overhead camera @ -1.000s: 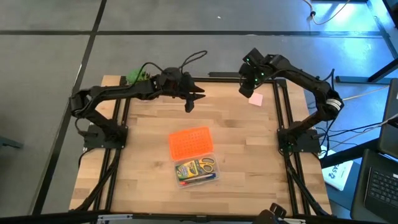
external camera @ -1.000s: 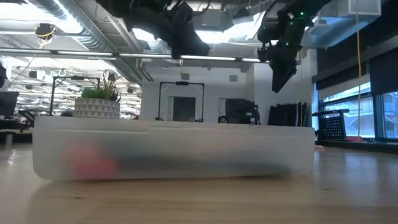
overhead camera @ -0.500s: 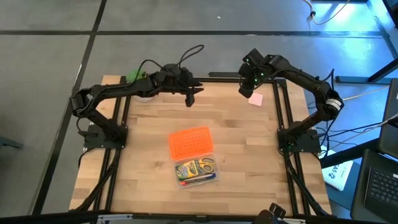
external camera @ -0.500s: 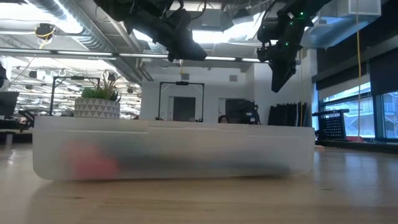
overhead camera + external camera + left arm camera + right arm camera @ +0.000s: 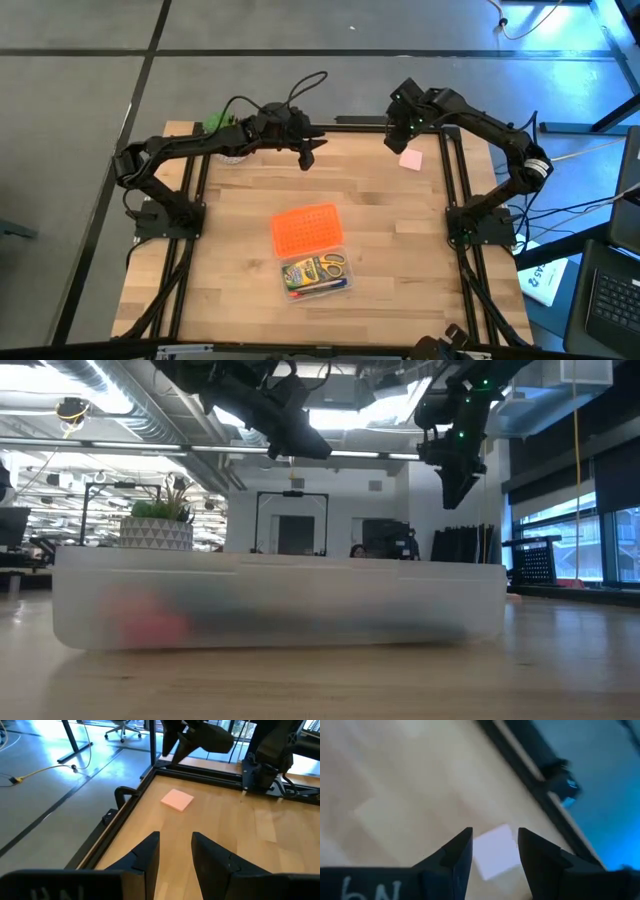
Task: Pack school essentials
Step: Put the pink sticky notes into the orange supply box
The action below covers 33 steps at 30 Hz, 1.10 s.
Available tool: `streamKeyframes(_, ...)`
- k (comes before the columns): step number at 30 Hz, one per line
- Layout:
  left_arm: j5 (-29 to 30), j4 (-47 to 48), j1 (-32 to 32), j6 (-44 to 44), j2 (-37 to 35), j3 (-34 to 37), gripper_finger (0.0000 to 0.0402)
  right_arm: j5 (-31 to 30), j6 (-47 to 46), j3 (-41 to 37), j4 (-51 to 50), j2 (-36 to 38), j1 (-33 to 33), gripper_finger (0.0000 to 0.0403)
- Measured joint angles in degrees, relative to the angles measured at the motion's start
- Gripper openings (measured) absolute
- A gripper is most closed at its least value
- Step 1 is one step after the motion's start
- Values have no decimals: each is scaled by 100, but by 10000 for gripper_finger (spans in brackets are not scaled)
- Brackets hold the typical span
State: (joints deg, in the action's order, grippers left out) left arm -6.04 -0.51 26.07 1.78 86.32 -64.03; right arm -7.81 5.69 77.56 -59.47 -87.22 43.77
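One pink note pad, two claws, both empty
Right claw hovered high above pad, fingers apart. Left claw well away, fingers apart. Pad flat, corners skewed to the table edges.

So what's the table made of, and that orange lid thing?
The table looks like wood: pale planks with grain and seams, a smooth, slightly shiny finish. The orange lid looks like plastic: bright, even colour with rows of small holes. The case beside it seems to be clear plastic, since the scissors show through.
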Motion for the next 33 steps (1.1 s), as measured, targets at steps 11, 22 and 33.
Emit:
streamKeyframes(11,0,0,-1,-4,0,0,106,190,-399,0,-157,0,157,165)
streamKeyframes(22,0,2,-1,-4,0,0,105,334,-1184,-542,-162,0,399,355)
streamKeyframes(33,2,2,-1,-4,0,0,105,753,-3364,-1534,627,-2,802,379)
